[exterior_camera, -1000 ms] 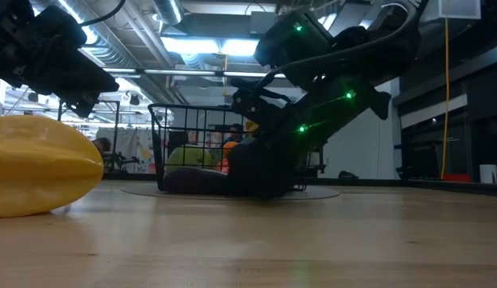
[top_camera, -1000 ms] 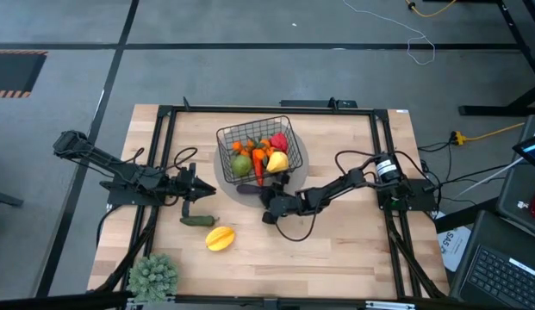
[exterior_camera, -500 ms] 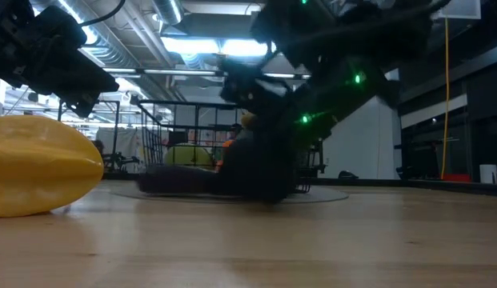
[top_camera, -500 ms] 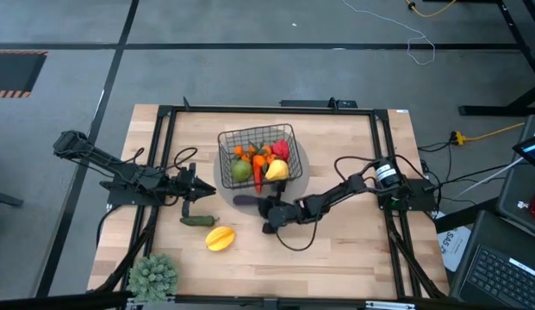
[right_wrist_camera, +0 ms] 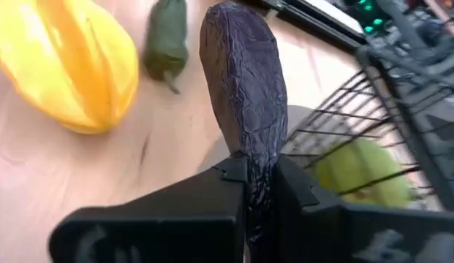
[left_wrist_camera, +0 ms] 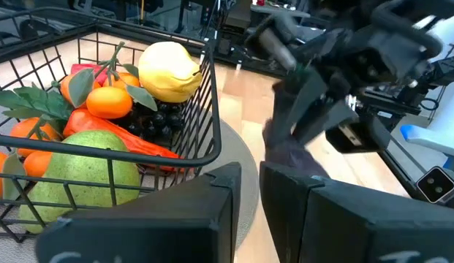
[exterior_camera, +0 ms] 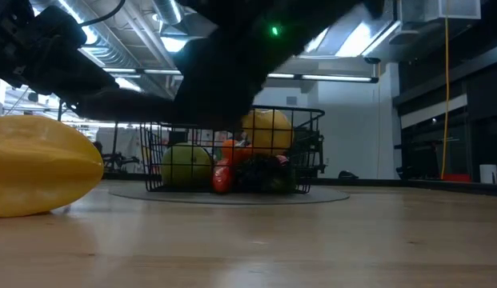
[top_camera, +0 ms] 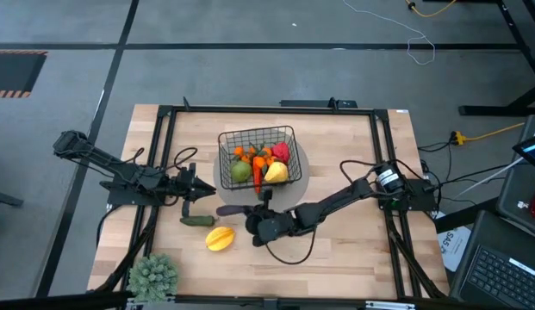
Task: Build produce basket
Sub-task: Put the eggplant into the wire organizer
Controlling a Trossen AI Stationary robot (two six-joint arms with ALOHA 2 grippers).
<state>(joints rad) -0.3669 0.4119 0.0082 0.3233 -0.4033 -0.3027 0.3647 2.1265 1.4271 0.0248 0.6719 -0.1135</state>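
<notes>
The black wire basket stands at the table's middle, holding a green apple, tangerines, a yellow piece, dark grapes and red produce. My right gripper is near-left of the basket, shut on the purple eggplant. A yellow ribbed piece and a small dark-green vegetable lie on the table beside it. My left gripper waits left of the basket, its fingers close together with nothing between them. My right gripper pinches one end of the eggplant between its two fingers. The fingers come from the table's right, about level, and lie along the eggplant, which sticks out ahead of them toward the table's left. In the low view it hangs clear of the table.
A spiky pale-green potted plant stands at the near left corner. The basket sits on a round grey mat. Black frame rails run along the table's sides. Bare wood shows along the near edge and at the right.
My right gripper has gone from beside the basket toward the table's near left, taking the eggplant off the table by the basket and over toward the yellow ribbed piece. The basket has turned a little and now stands square to the table.
</notes>
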